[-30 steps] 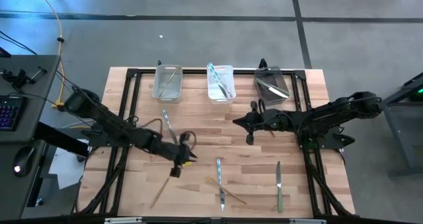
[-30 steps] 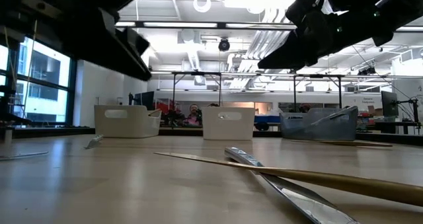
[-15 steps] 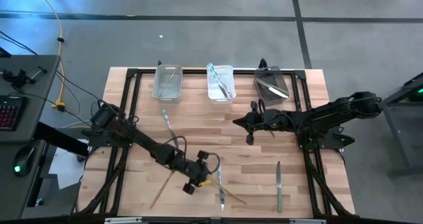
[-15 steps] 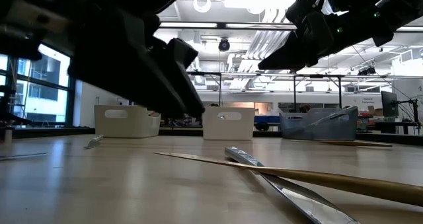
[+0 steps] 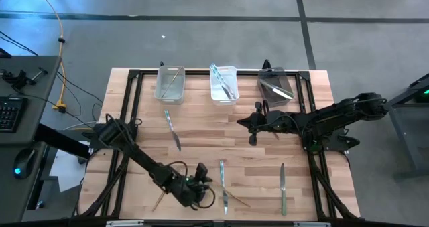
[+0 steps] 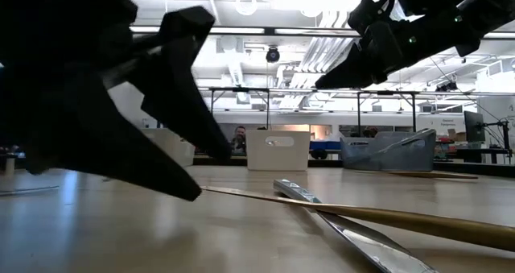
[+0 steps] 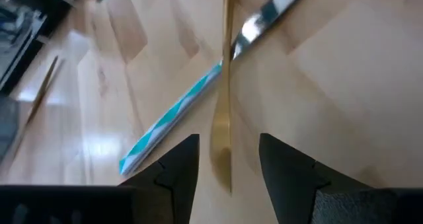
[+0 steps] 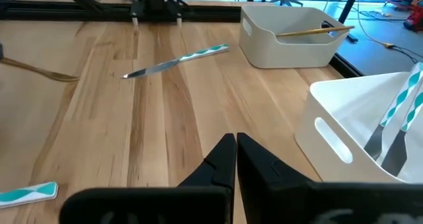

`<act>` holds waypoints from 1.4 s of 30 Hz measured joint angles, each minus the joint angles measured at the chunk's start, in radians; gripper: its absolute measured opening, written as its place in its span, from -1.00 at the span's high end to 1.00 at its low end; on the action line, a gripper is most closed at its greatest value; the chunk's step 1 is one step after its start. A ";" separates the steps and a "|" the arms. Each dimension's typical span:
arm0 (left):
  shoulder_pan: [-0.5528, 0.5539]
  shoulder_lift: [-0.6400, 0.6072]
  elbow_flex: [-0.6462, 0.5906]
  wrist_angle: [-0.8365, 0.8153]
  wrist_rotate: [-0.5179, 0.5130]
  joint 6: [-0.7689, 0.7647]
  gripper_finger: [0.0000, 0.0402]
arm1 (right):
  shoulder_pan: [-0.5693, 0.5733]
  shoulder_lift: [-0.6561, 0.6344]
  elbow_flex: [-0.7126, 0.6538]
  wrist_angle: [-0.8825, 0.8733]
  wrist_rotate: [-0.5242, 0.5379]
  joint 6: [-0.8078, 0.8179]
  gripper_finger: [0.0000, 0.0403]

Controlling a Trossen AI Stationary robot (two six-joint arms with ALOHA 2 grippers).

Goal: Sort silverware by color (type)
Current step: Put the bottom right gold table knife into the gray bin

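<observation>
My left gripper (image 7: 228,143) hangs open low over the table's near middle (image 5: 204,179). Its fingers stand on either side of the end of a gold piece (image 7: 222,141), and I cannot tell whether they touch it. That gold piece (image 5: 231,195) lies across a teal-handled knife (image 5: 223,185) on the wood. A second teal knife (image 5: 173,129) lies further back, another gold piece (image 5: 161,197) near the front left, and a pale green knife (image 5: 283,187) at the right. My right gripper (image 5: 253,124) hovers shut above the table's middle (image 8: 232,159).
Three bins stand along the far edge: the left one (image 5: 169,85) holds a gold piece, the middle one (image 5: 223,84) teal pieces, the right one (image 5: 275,86) a silver piece. Bare wood lies between the bins and the loose cutlery.
My left gripper has swung from the table's left middle toward the near edge and the right. It has sunk low over the gold piece that crosses the teal knife, and it has rolled as it went. My right arm has kept still.
</observation>
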 joint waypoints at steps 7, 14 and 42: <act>0.016 0.013 0.008 -0.059 -0.061 0.015 0.26 | 0.000 0.000 0.000 0.013 0.001 -0.004 1.00; 0.037 0.010 0.009 -0.073 -0.059 0.097 0.26 | 0.000 0.000 0.000 0.020 0.001 -0.004 1.00; 0.095 0.011 0.008 -0.090 0.018 0.109 0.50 | 0.000 0.000 0.000 0.020 0.001 0.003 1.00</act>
